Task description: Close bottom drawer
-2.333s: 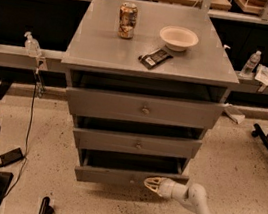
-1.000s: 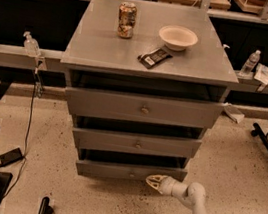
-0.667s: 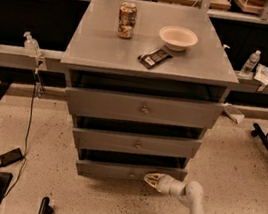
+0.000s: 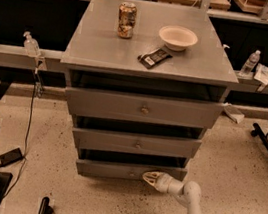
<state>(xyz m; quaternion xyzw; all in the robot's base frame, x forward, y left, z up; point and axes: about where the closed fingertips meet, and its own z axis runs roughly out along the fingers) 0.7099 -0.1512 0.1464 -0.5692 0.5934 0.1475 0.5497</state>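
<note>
A: Compared with 2.3 s ago, the slim grey metal bottom drawer (image 4: 109,170) is sitting farther inside the cabinet. The robot's cream gripper (image 4: 152,177) is lying closer in with it.

B: Where is that drawer resting now?

A: It is sitting lowest of 3, under the mid-sized grey drawer (image 4: 135,144), and is still showing a dark gap above its front panel. So it looks not quite shut.

B: And the gripper?

A: It is pressing low against the panel, right of centre. It is closed, and it is gripping nothing visible.

B: How is the drawer likely to handle?

A: It is probably stiff, light sheet metal that slides on runners and is in no way fragile. It needs no grasp, only a flat push. Pushing nearer the panel's middle would probably keep it from skewing.
</note>
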